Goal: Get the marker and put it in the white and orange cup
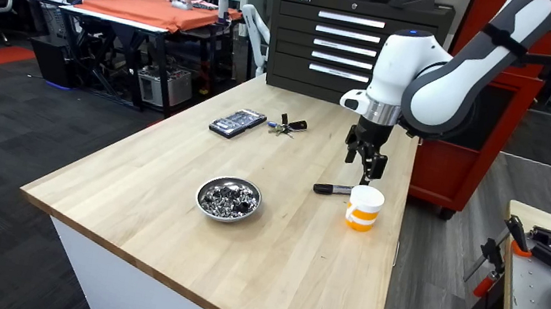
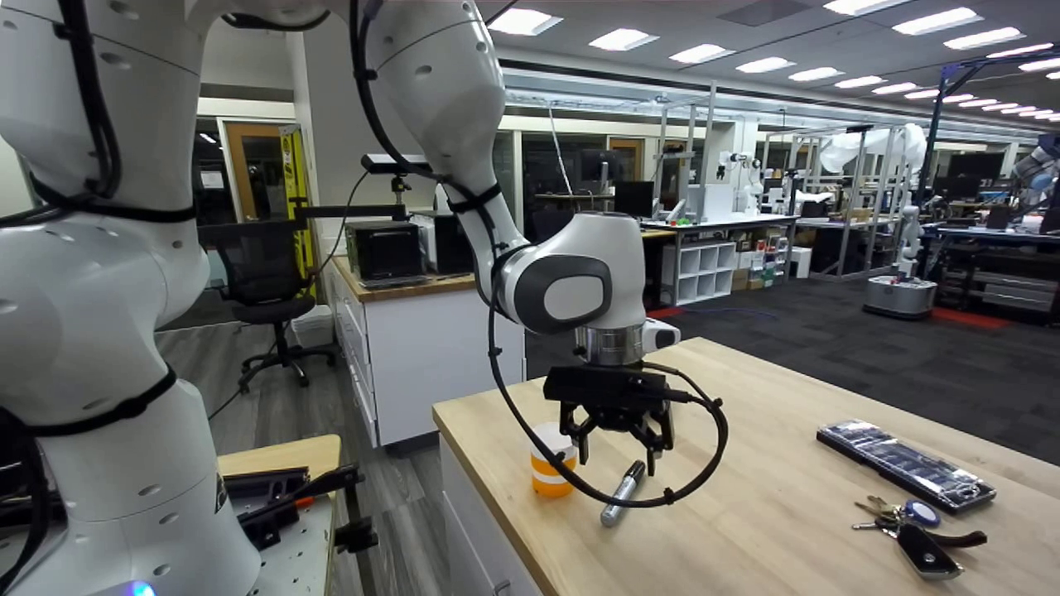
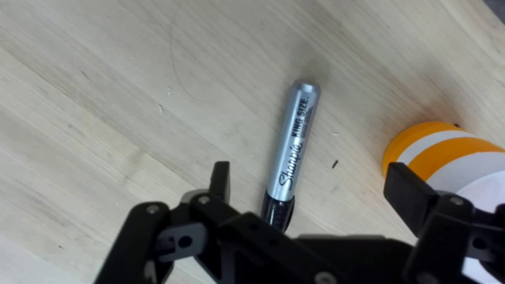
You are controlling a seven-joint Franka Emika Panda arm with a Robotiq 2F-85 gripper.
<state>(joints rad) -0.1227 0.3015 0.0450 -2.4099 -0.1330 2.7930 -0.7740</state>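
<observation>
The marker, a silver pen with a black cap, lies flat on the wooden table. It shows in an exterior view (image 1: 332,189), where the cup hides its silver end, in an exterior view (image 2: 623,494) and in the wrist view (image 3: 294,146). The white and orange cup stands upright close beside it (image 1: 364,208), (image 2: 551,478), and is partly cut off in the wrist view (image 3: 442,156). My gripper (image 1: 358,169) is above the table over the marker, open and empty (image 2: 617,461). In the wrist view, its fingertips (image 3: 311,175) lie either side of the marker; the right one overlaps the cup.
A metal bowl (image 1: 204,204) of shiny bits stands on the table. A flat dark case (image 1: 237,123) and keys (image 1: 284,127) lie farther back. A dark drawer chest (image 1: 288,75) stands at the table's end. The cup is near the table's side edge.
</observation>
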